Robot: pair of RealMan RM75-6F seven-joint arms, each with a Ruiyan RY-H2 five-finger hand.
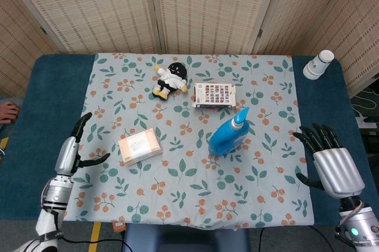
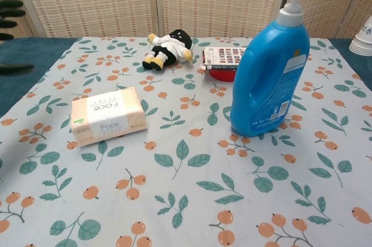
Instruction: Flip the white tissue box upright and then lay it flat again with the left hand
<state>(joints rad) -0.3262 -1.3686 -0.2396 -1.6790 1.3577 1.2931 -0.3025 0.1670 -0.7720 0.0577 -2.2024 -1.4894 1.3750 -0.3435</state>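
Looking down in the head view, the tissue box (image 1: pixel 140 146) is seen lying flat, left of the blue pump bottle (image 1: pixel 228 133), apart from both hands. The left hand (image 1: pixel 72 151) is spread and empty left of the box; the right hand (image 1: pixel 329 163) is likewise spread, well right of the bottle.

In the chest view, "Face" lettering is shown on the box; only dark left fingertips (image 2: pixel 10 11) appear. A light, crushable pack is judged; its long sides should be gripped.

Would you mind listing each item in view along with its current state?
tissue box: lying flat, untouched
left hand: open, apart from the box
right hand: open, holding nothing
blue pump bottle: standing upright
plush doll: lying on the cloth
paper cup: standing upside down
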